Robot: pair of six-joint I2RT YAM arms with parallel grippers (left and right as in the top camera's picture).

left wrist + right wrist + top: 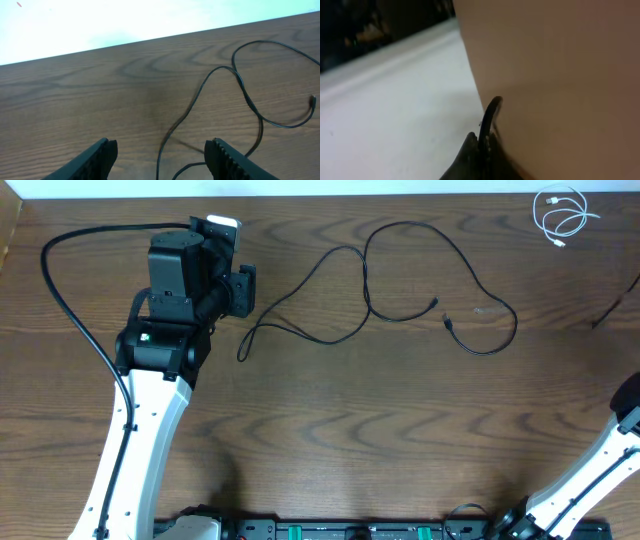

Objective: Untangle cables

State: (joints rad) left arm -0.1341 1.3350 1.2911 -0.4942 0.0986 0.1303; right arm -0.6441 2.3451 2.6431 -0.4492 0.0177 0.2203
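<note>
The open, empty left claw [161,146] looks ready to grab. The crossed black cables [193,105] lie just ahead of it. The right claw [480,150] is squeezed shut. Next, the left claw likely needs to lower onto one cord.

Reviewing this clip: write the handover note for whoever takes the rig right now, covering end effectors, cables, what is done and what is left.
Left end effector: open, empty, pointed along the table at the black cables.
Right end effector: shut, out of the overhead view. A thin black cord shows at its fingertips; I cannot tell whether it is gripped.
Cables: the black cables lie mid-table in crossing loops. The white cable is coiled at the far right corner, apart from them.
Done: white cable lies separate.
Left: undo the black crossings and lay them apart.
</note>
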